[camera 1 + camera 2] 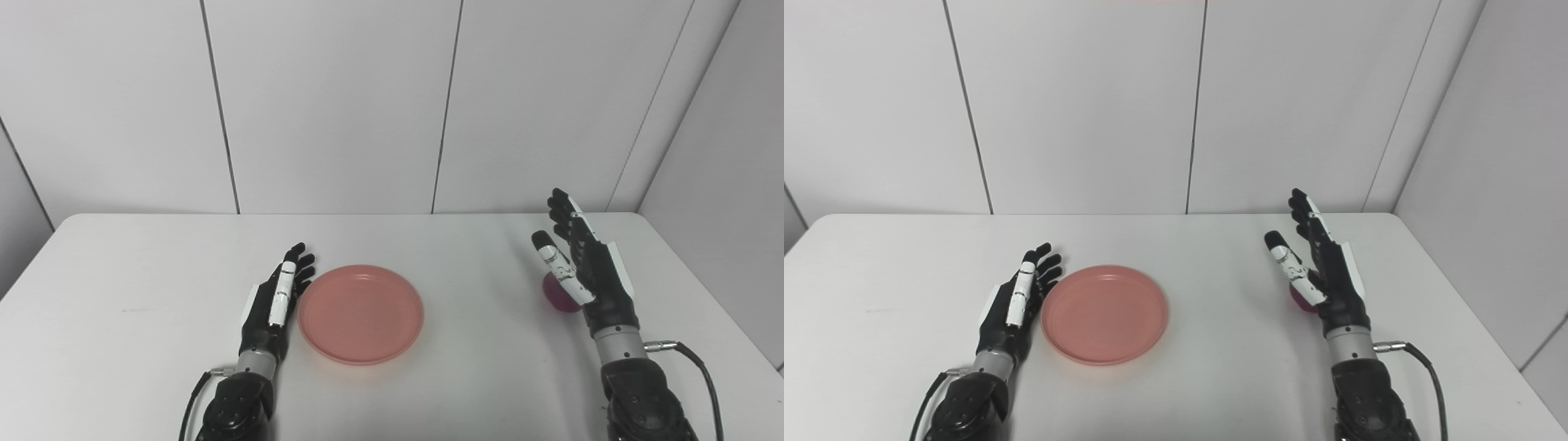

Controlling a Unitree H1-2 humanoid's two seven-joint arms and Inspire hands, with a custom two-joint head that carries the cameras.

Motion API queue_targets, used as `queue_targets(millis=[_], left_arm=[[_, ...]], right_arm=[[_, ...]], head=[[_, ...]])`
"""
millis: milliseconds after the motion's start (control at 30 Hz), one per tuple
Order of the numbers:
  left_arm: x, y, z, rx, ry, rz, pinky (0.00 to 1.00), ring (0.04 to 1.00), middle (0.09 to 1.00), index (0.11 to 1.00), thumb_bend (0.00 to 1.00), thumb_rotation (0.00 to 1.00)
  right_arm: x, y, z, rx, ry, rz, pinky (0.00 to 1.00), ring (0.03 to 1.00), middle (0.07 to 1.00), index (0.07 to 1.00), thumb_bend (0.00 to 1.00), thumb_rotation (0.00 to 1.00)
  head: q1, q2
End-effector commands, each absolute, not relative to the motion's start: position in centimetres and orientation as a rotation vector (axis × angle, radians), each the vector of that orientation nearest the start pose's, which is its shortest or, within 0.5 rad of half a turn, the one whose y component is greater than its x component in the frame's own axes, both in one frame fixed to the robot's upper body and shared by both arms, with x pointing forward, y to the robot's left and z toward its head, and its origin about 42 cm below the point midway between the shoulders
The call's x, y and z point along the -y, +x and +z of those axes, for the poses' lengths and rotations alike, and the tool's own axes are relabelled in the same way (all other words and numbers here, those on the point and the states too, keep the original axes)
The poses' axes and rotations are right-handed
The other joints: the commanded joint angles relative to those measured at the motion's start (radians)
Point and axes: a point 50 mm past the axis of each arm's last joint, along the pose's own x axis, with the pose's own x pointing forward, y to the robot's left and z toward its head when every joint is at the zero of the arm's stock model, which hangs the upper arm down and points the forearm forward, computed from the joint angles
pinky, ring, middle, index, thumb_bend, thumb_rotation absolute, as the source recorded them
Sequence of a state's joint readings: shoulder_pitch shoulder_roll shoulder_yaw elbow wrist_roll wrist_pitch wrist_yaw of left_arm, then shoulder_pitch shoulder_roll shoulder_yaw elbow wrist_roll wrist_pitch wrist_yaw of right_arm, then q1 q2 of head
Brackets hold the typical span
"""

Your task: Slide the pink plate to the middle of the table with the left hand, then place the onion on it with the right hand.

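A round pink plate [360,313] lies flat on the white table [429,392], a little left of its middle. My left hand [278,301] rests open on the table with its fingers straight, its edge against the plate's left rim. A purple onion [558,297] sits on the table at the right, mostly hidden behind my right hand [579,264]. That hand is raised above the table, open, fingers spread and pointing up and away, with the thumb in front of the onion and nothing in its grasp.
White wall panels [331,104] close off the table's back edge and the right side. The table's right edge [729,324] runs close beside my right arm. Nothing else stands on the table.
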State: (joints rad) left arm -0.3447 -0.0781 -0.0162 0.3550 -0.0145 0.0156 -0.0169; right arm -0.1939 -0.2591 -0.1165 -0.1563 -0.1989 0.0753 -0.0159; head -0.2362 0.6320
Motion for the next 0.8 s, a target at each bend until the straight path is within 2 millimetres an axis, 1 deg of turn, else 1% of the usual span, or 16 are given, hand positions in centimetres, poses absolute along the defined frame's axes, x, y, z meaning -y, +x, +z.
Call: queue_targets(millis=[0, 100, 200, 333, 433, 533, 700, 767], left_arm=[[-14.5, 39.5, 12.5, 0.009, -0.064, -0.149, 0.88, 0.884, 0.882, 0.878, 0.51, 1.00], [-14.7, 39.5, 12.6, 0.006, -0.062, -0.151, 0.89, 0.883, 0.879, 0.877, 0.52, 1.00], [-14.8, 39.5, 12.7, 0.000, -0.064, -0.145, 0.88, 0.880, 0.874, 0.872, 0.51, 1.00], [-14.9, 39.6, 12.5, 0.009, -0.068, -0.158, 0.90, 0.888, 0.882, 0.881, 0.50, 1.00], [-15.0, 39.6, 12.4, 0.000, -0.080, -0.152, 0.90, 0.886, 0.880, 0.880, 0.51, 1.00], [-15.2, 39.6, 12.3, 0.000, -0.089, -0.147, 0.90, 0.885, 0.878, 0.874, 0.51, 1.00], [-15.5, 39.6, 12.2, 0.007, -0.087, -0.146, 0.89, 0.882, 0.874, 0.868, 0.51, 1.00], [-15.6, 39.7, 12.2, 0.012, -0.083, -0.146, 0.89, 0.879, 0.871, 0.867, 0.52, 1.00]], right_arm=[[30.8, 34.6, 23.9, 0.329, -0.523, -0.161, 0.83, 0.880, 0.889, 0.910, 0.75, 0.55], [31.8, 35.1, 24.0, 0.262, -0.652, -0.181, 0.79, 0.848, 0.872, 0.902, 0.80, 0.51], [32.1, 35.5, 23.9, 0.229, -0.720, -0.195, 0.80, 0.849, 0.863, 0.892, 0.85, 0.47], [32.2, 35.8, 23.7, 0.156, -0.854, -0.208, 0.79, 0.859, 0.877, 0.898, 0.90, 0.44], [32.1, 35.9, 23.7, 0.108, -0.900, -0.212, 0.79, 0.876, 0.888, 0.901, 0.93, 0.40], [32.0, 35.9, 23.4, 0.068, -0.968, -0.204, 0.82, 0.914, 0.912, 0.915, 0.95, 0.40], [31.8, 36.2, 23.0, 0.036, -1.098, -0.209, 0.91, 0.925, 0.921, 0.938, 0.95, 0.42], [31.9, 36.4, 22.7, 0.031, -1.120, -0.219, 0.91, 0.919, 0.917, 0.939, 0.96, 0.40]], head=[[-0.013, 0.000], [-0.039, 0.000], [-0.046, -0.003], [-0.061, -0.010], [-0.075, -0.014], [-0.099, -0.018], [-0.116, -0.021], [-0.118, -0.022]])
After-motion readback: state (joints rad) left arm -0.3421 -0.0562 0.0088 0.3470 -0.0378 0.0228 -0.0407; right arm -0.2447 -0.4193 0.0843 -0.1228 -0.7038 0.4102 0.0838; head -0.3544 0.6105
